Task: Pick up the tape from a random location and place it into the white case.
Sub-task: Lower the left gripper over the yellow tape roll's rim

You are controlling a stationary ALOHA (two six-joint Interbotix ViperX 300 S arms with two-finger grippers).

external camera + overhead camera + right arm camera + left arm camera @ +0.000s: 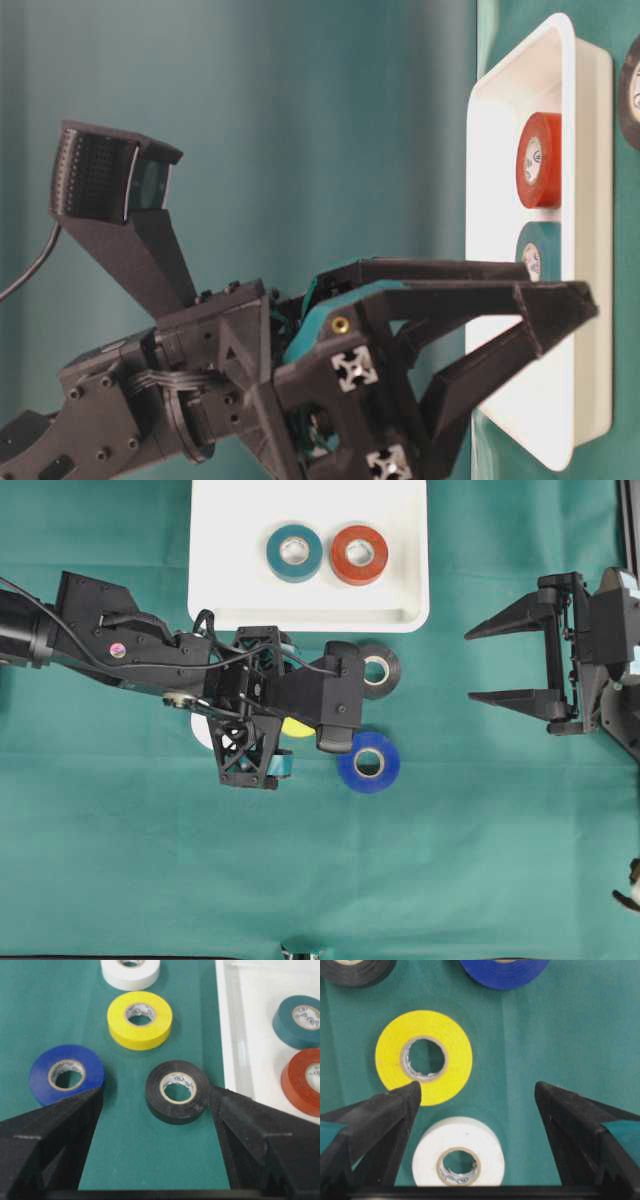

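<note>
A: We see the left gripper [477, 1097] spread wide, empty; yellow tape [424, 1057] by its left fingertip, white tape [458, 1152] between the fingers.

B: Right gripper [155, 1097] wide, empty. White case [230, 605] holds teal and red rolls. Core printing is unreadable to us.

Both arms are built of matte black plastic; the left arm [120, 645] is draped with black cables and marked by a small round pink sticker; teal pads are fitted inside the long, pointed fingers [480, 285]; silver cross-slotted rail ends and a brass screw are seen.
</note>
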